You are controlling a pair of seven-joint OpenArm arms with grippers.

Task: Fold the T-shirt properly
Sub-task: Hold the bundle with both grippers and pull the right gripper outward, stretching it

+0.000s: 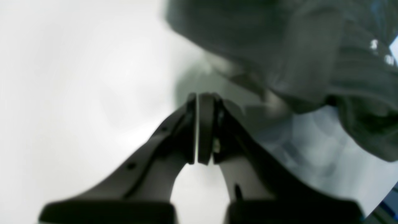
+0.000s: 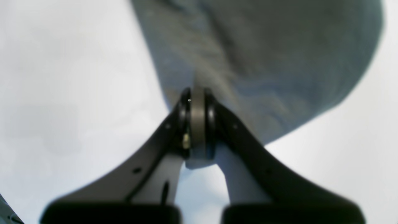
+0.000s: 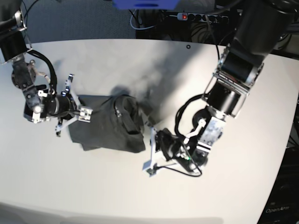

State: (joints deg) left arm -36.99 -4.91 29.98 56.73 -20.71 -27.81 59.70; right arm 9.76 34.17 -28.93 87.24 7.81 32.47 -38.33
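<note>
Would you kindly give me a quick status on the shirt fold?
Right gripper shut, empty, above T-shirt edge. Left gripper shut, empty, beside the cloth. Shirt bunched, unfolded. Table unobstructed.

The T-shirt (image 3: 107, 126) lies bunched on the worktop (image 3: 140, 60), left of centre in the base view. The right gripper (image 3: 86, 113) sits at the garment's left edge, hovering above it. The left gripper (image 3: 152, 156) sits just beside the garment's lower right corner. A power strip (image 3: 196, 17) lies behind the worktop
</note>
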